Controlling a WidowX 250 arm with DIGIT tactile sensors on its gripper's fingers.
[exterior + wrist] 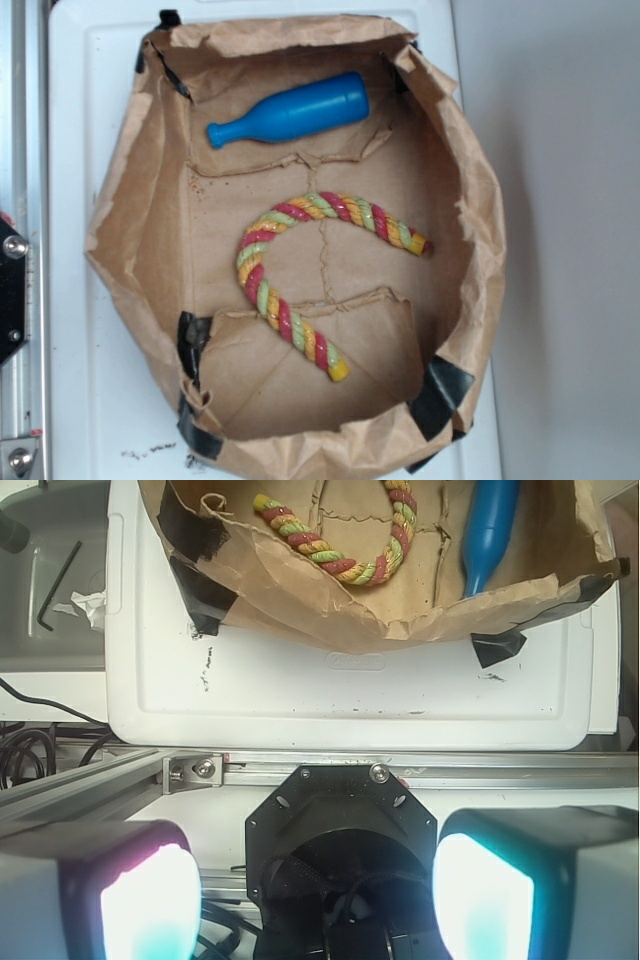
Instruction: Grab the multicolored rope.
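The multicolored rope, twisted red, yellow and pale green with yellow tips, lies bent in a curve on the floor of a torn brown paper bag. It also shows at the top of the wrist view. My gripper is open and empty, its two fingers wide apart at the bottom of the wrist view, well back from the bag over the robot's base. The gripper does not show in the exterior view.
A blue bottle-shaped toy lies at the far side of the bag, and shows in the wrist view. The bag sits on a white tray. An aluminium rail and the black base mount lie below it.
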